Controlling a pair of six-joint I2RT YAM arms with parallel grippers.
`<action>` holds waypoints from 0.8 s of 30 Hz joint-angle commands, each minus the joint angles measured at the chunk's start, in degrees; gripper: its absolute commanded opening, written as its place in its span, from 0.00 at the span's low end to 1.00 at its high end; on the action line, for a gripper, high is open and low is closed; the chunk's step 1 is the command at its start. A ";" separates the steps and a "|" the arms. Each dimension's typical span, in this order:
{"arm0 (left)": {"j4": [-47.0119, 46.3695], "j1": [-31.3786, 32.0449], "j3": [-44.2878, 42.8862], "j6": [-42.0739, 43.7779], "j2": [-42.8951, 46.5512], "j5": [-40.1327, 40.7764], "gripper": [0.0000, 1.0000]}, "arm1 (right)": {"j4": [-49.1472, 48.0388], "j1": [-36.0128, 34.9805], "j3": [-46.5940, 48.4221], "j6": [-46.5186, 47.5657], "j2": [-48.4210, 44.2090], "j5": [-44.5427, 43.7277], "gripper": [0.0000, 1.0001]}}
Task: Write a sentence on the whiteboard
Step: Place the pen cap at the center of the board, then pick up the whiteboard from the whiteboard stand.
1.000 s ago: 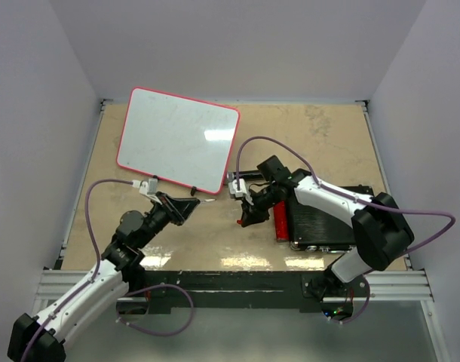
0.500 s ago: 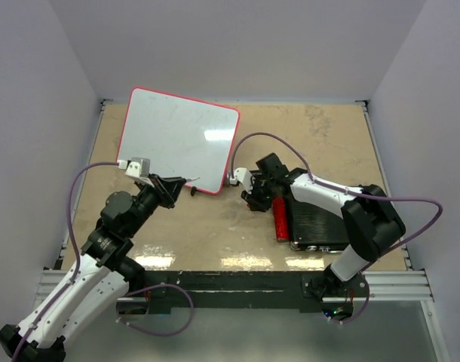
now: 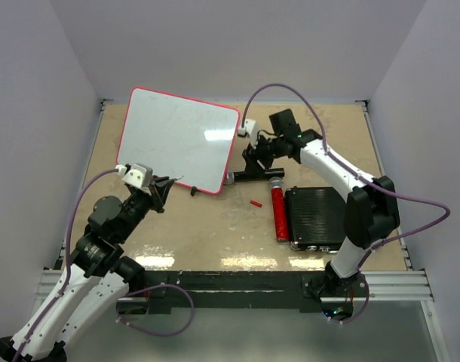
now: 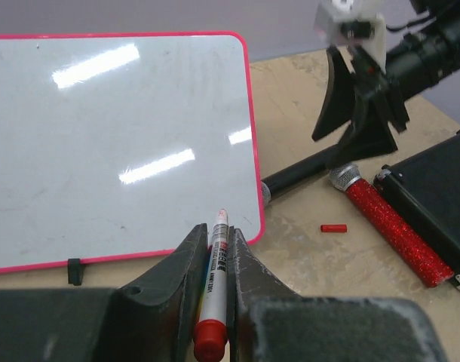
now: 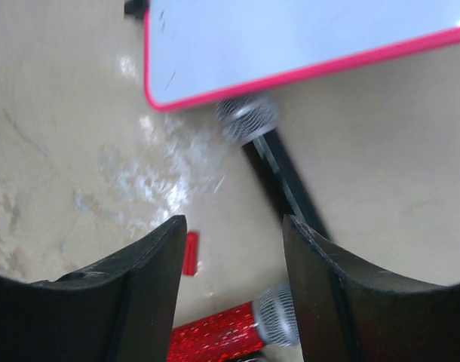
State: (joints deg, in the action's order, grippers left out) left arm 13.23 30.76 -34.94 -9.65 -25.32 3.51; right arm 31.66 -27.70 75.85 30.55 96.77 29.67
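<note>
The whiteboard (image 3: 177, 139) lies flat at the back left, white with a red frame (image 4: 117, 143) (image 5: 290, 30). The sentence is out of view; the board's surface shows only light reflections. My left gripper (image 3: 166, 187) (image 4: 217, 234) is shut on a white marker (image 4: 215, 294) with a red end. The marker's bare tip points at the board's near right corner. My right gripper (image 3: 253, 154) (image 5: 234, 226) hangs open with nothing in it, beside the board's right edge. A small red cap (image 3: 255, 203) (image 4: 333, 228) (image 5: 190, 253) lies loose on the table.
A red glitter microphone (image 3: 279, 213) (image 4: 388, 222) (image 5: 222, 332) lies beside a black ribbed case (image 3: 320, 219) (image 4: 441, 188) at the right. A black microphone (image 3: 245, 177) (image 5: 268, 151) lies by the board's near right corner.
My right gripper opened, left the red cap on the table and moved back and up to the board's right edge. My left gripper lifted the marker higher by the board's near edge.
</note>
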 commanded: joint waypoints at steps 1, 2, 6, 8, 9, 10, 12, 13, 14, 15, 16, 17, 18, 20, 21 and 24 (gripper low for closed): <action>-0.23 -0.27 -0.92 5.78 2.55 0.88 0.00 | -0.01 6.50 11.13 -7.05 5.43 18.52 0.60; -0.23 -0.27 -0.83 5.87 2.91 1.23 0.00 | -1.50 7.22 12.03 -9.60 6.58 21.28 0.62; -0.40 -0.27 -0.31 5.87 4.84 3.78 0.00 | -17.62 8.19 12.48 -24.98 11.50 25.79 0.69; -0.31 -0.27 -0.04 5.78 5.19 4.57 0.00 | -25.47 8.28 10.81 -35.61 12.13 24.91 0.83; -0.23 -0.27 -0.04 5.61 5.37 5.36 0.00 | -33.43 8.11 8.63 -41.30 12.04 24.13 0.86; -0.23 -0.27 -0.04 5.61 5.46 5.63 0.00 | -37.07 8.10 7.48 -43.70 11.51 23.25 0.91; -0.23 -0.27 -0.04 5.61 5.37 5.89 0.00 | -44.71 8.02 5.37 -49.32 11.60 22.01 0.92; -0.14 -0.27 0.04 5.61 5.46 5.98 0.00 | -45.89 7.93 5.18 -50.66 12.29 21.75 0.92; -0.14 -0.27 0.05 5.61 5.28 6.07 0.00 | -46.51 7.75 5.18 -51.89 12.91 20.35 0.92; -0.23 -0.27 0.05 5.61 5.20 6.16 0.00 | -47.47 7.49 5.27 -54.08 13.44 19.82 0.91; -0.14 -0.27 0.05 5.52 5.11 6.16 0.00 | -48.52 7.31 5.01 -55.32 13.88 19.81 0.91; -0.14 -0.27 0.05 5.43 5.02 6.16 0.00 | -50.10 7.14 4.57 -56.90 14.67 19.46 0.90; -0.14 -0.27 0.05 5.43 5.11 6.25 0.00 | -53.25 6.53 3.70 -59.70 14.93 19.20 0.90; -0.14 -0.27 0.05 5.43 4.84 6.42 0.00 | -53.98 5.65 4.56 -60.77 16.25 18.50 0.88; -0.14 -0.27 0.05 5.52 4.84 6.51 0.00 | -55.46 4.95 4.74 -62.43 16.86 18.41 0.88; -0.14 -0.27 0.05 5.43 4.49 6.51 0.00 | -57.85 3.71 5.44 -66.22 18.63 17.62 0.85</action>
State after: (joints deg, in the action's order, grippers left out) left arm 13.50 30.76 -34.89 -5.06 -20.34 9.06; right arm -18.06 -21.71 80.12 -27.31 113.32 48.49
